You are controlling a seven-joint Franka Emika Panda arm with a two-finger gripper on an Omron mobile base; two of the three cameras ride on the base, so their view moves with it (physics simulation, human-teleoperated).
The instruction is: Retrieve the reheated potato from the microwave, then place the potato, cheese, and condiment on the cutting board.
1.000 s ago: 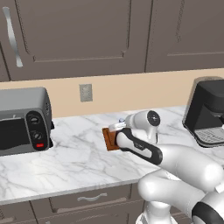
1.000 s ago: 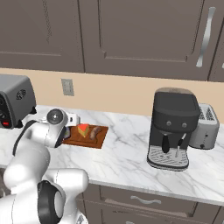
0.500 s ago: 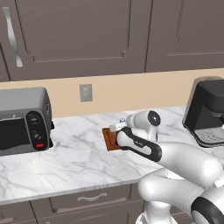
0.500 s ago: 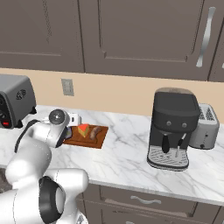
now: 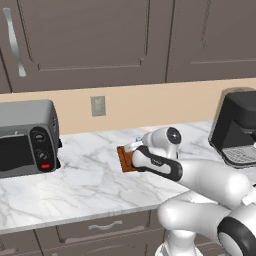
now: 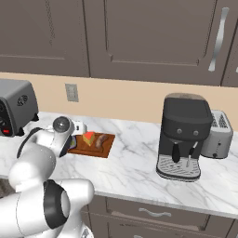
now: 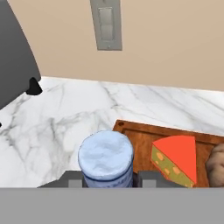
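In the hand view the fingers (image 7: 109, 179) are clenched on the condiment (image 7: 106, 159); its pale blue cap stands upright between the two grey pads, so the long axis of the bottle points up toward the camera. The bottle hangs at the left front part of the cutting board (image 7: 140, 135), and from here I cannot tell if it is already fully over the wood or partly over the table (image 7: 65, 113). The free place for it lies to the right and a little forward.

On the left in this view is the dark side of a toaster oven (image 7: 13, 57), well apart. Above, on the wall, is an outlet plate (image 7: 106, 24).

Going right, the cheese (image 7: 175, 158) lies on the board just beside the bottle, not touching it. At the right edge a brown potato (image 7: 215, 164) lies next to the cheese.

I judge the cheese is the thing in the way: the bottle must be set down left of it. In the right base view a coffee machine (image 6: 183, 137) stands far right.
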